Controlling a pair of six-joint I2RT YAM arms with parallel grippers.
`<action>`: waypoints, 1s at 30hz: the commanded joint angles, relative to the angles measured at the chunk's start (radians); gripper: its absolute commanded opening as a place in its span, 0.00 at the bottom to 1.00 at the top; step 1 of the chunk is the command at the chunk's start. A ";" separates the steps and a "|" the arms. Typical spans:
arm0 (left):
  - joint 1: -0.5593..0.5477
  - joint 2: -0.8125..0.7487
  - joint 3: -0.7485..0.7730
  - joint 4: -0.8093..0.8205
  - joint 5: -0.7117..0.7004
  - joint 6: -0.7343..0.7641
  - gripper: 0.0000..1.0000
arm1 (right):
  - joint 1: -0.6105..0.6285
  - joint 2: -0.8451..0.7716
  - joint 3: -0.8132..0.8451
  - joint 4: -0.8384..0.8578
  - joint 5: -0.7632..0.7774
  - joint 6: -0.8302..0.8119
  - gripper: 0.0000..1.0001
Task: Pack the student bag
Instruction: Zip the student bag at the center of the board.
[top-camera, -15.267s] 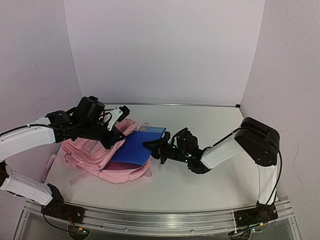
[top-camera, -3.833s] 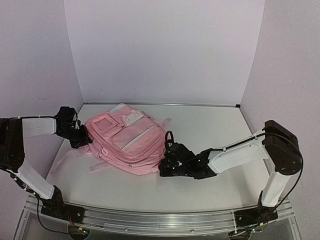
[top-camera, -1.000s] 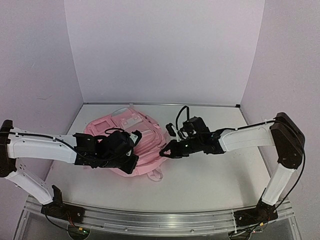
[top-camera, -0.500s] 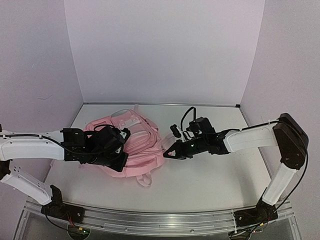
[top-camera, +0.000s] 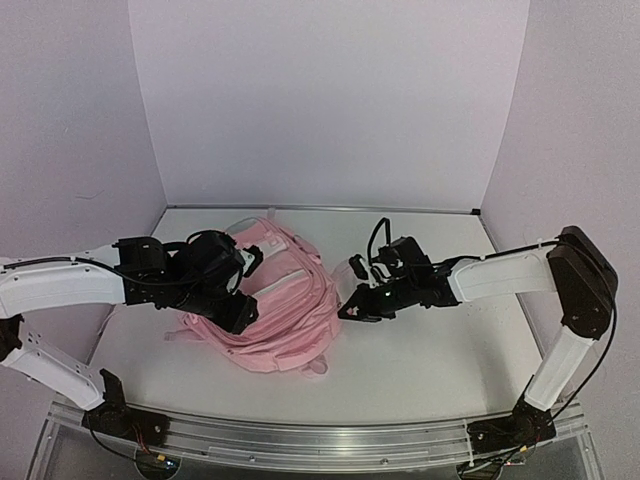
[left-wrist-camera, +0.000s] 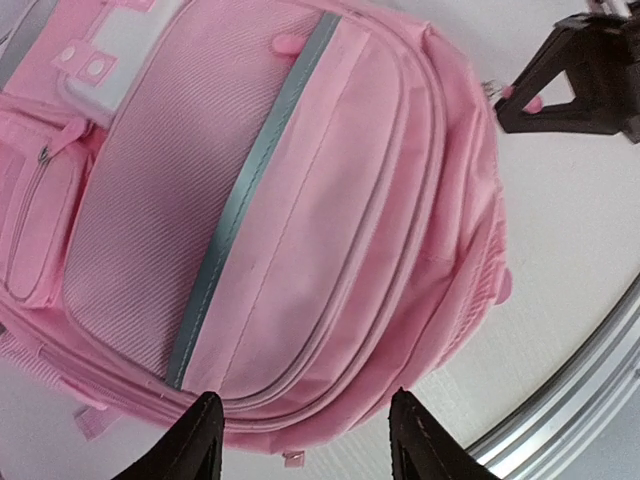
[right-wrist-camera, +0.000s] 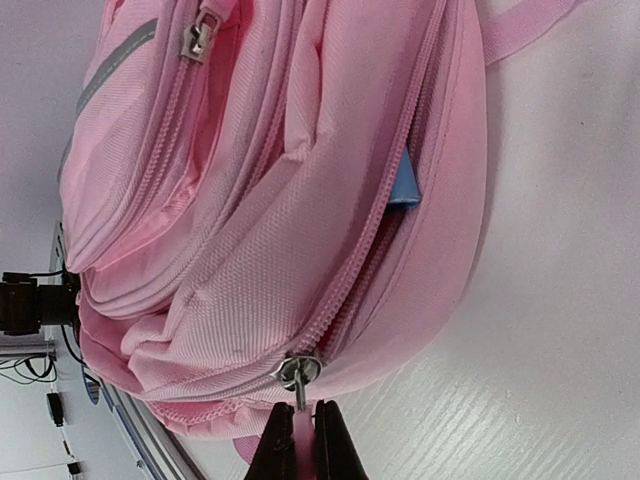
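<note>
The pink student bag (top-camera: 290, 305) lies front side up on the left half of the table. My left gripper (top-camera: 240, 305) hovers over the bag's near left edge. In the left wrist view its fingers (left-wrist-camera: 205, 430) stand open above the bag (left-wrist-camera: 300, 200) with nothing between them. My right gripper (top-camera: 347, 312) is at the bag's right side, shut on the pink zipper pull (right-wrist-camera: 302, 432) just below the metal slider (right-wrist-camera: 299, 370). The main zipper stands partly open above the slider, and a blue edge (right-wrist-camera: 405, 185) shows inside the bag (right-wrist-camera: 250, 230).
A metal rail (top-camera: 300, 437) runs along the near edge of the white table (top-camera: 430, 350). Pale walls close in the left, back and right. A pink strap (right-wrist-camera: 530, 20) trails from the bag. The right gripper (left-wrist-camera: 520, 95) shows in the left wrist view.
My left gripper has opened, let go of the bag and drawn back a little. The bag has settled slightly rightward. My right gripper stays shut on the zipper pull and has shifted slightly right.
</note>
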 joint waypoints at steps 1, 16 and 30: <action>-0.002 0.084 0.115 0.182 0.149 0.101 0.60 | 0.004 0.002 0.055 0.018 0.048 -0.016 0.00; -0.016 0.525 0.400 0.292 0.086 0.152 0.59 | 0.005 -0.020 0.008 0.048 0.054 -0.009 0.00; -0.016 0.636 0.468 0.289 0.063 0.191 0.21 | 0.005 -0.036 -0.016 0.053 0.069 -0.012 0.00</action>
